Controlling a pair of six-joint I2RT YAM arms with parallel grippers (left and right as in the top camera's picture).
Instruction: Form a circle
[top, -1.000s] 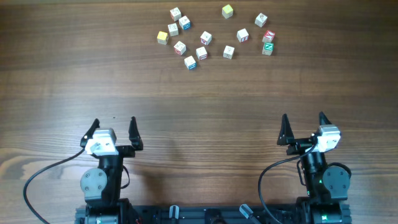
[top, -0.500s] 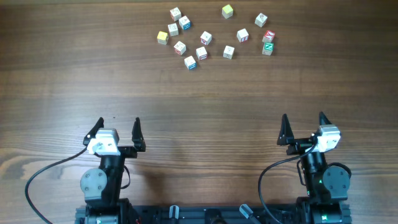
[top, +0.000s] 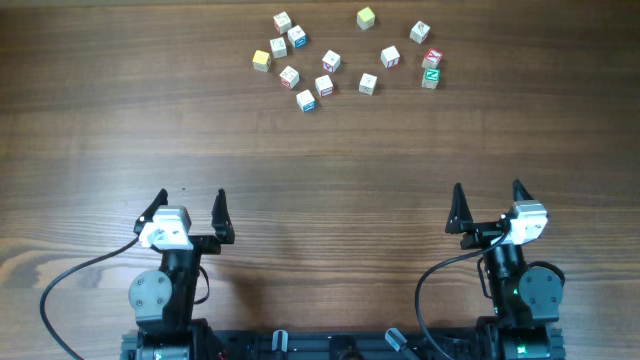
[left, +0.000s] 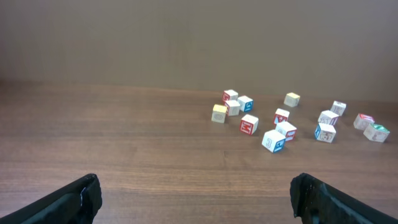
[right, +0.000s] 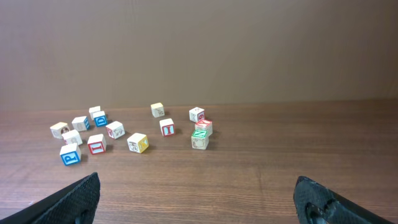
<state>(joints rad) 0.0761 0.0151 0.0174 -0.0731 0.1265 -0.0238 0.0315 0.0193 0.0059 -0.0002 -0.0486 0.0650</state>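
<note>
Fourteen small alphabet cubes (top: 324, 85) lie scattered along the far side of the wooden table (top: 320, 160), with no circle formed yet. The scatter's left part is a loose clump. At its right end a red-faced cube (top: 432, 58) sits just beside a green-lettered cube (top: 430, 77). The left gripper (top: 190, 195) and right gripper (top: 487, 186) hang near the front edge, well apart from the cubes, jaws spread wide and empty. Wide fingers lowered into the clump could knock neighbouring cubes askew, and both arms reaching into the same strip could collide.
</note>
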